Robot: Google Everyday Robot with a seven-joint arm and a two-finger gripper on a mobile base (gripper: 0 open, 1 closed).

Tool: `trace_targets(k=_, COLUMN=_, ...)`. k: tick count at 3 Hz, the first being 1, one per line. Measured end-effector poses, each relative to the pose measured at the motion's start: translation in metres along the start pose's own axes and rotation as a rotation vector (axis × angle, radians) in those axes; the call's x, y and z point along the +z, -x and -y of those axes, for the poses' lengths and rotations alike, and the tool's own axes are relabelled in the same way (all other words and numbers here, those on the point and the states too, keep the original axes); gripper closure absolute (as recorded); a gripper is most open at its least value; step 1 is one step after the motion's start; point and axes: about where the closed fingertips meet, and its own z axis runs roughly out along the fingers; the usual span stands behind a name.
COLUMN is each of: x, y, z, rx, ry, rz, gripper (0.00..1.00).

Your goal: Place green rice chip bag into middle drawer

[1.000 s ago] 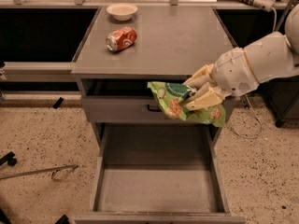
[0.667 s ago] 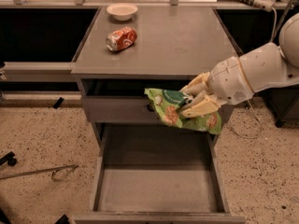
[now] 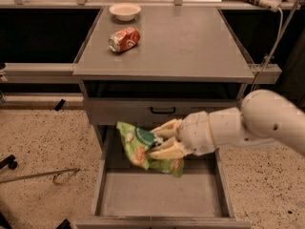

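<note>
Gripper (image 3: 161, 140) is clamped tight on the green rice chip bag (image 3: 136, 149), which is held just above the open middle drawer (image 3: 162, 197), toward its back.

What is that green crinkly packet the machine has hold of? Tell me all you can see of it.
It is a crumpled light-green foil snack bag with a dark-green round logo and pictured tan chips. The gripper, reaching in from the right, pinches its right half between two tan fingers. It hangs tilted above the open drawer, seemingly touching nothing but the fingers.
</note>
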Motion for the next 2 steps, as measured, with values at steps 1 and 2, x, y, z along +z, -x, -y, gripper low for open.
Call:
trace_targets(k=1, x=0.068, y=-0.034, z=-0.045, rx=0.050, ry=0.069, rz=0.060, gripper=1.00)
trace_targets(k=2, x=0.112, y=-0.083, z=-0.090, rx=0.123, ry=0.127, rz=0.021, gripper=1.00)
